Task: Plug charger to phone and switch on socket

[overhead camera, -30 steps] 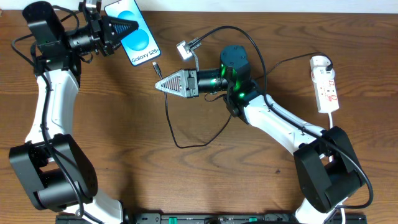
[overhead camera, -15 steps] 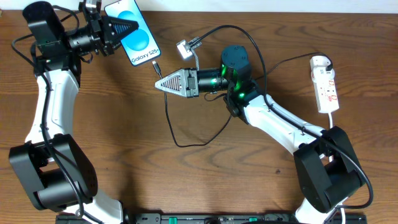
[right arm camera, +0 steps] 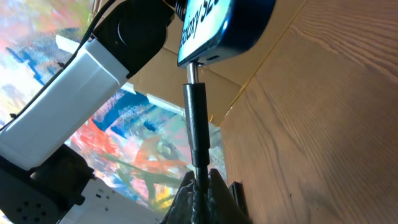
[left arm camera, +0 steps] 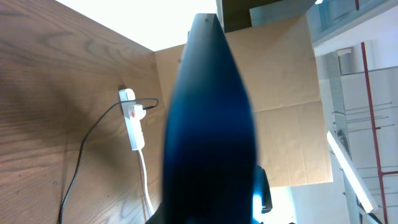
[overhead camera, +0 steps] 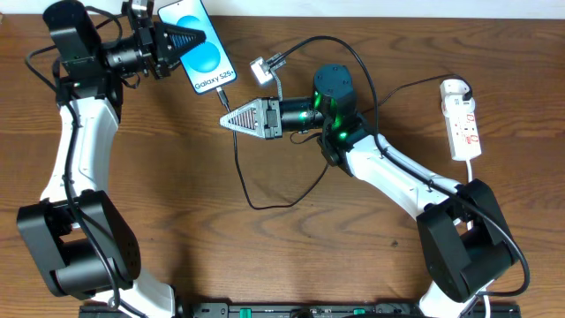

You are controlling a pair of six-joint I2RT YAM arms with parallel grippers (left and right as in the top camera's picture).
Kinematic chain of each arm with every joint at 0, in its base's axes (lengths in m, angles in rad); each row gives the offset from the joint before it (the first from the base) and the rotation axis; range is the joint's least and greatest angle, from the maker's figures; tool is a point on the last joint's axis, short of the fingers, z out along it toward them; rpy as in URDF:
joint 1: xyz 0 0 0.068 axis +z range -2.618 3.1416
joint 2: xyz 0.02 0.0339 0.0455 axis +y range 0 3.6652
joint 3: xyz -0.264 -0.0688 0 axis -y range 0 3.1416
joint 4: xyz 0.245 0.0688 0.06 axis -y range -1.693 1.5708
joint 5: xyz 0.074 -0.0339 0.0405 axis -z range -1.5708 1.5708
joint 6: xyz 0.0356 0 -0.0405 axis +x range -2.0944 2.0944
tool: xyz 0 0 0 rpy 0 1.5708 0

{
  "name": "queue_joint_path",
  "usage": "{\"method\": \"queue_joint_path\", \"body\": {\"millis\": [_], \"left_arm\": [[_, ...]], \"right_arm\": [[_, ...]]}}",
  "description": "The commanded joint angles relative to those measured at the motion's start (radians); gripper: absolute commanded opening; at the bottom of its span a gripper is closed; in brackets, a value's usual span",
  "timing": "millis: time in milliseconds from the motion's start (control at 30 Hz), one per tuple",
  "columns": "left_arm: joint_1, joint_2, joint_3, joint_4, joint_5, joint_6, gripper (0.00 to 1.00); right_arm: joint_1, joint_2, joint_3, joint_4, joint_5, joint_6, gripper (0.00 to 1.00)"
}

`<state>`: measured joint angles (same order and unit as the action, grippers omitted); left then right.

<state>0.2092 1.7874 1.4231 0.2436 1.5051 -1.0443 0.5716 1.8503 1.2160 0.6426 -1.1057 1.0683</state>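
Observation:
The phone (overhead camera: 212, 62), blue screen with "Galaxy S25", is held above the table's far left by my left gripper (overhead camera: 191, 40), which is shut on it. It fills the left wrist view (left arm camera: 208, 124) as a dark blue slab. My right gripper (overhead camera: 223, 121) is shut on the charger (overhead camera: 237, 155) just behind its plug tip (overhead camera: 226, 98). In the right wrist view my jaws (right arm camera: 200, 186) pinch the black plug (right arm camera: 195, 124), and its metal tip meets the phone's bottom edge (right arm camera: 214, 37). The socket (overhead camera: 463, 119) lies at the far right, also in the left wrist view (left arm camera: 132, 121).
The charger's black cable loops over the table's middle (overhead camera: 265, 205) and arcs behind the right arm (overhead camera: 327, 40). A small wrist camera is mounted beside the right gripper. The socket's white cord (overhead camera: 477, 168) runs toward the right arm's base.
My left gripper has carried the phone to the right, bringing its bottom edge up to the plug tip. The right arm has stayed still.

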Motion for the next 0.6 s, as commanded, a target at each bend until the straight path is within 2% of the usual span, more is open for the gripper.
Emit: {"method": "queue_joint_path", "body": {"millis": [0,567], "left_arm": [[-0.002,-0.020,-0.001,0.009,0.017,0.003,0.07],[-0.005,-0.020,-0.001,0.010,0.005,0.003,0.07]], "right_arm": [[-0.001,0.003,-0.001,0.001,0.018,-0.007,0.01],[-0.001,0.003,-0.001,-0.029,0.033,-0.007,0.01]]}}
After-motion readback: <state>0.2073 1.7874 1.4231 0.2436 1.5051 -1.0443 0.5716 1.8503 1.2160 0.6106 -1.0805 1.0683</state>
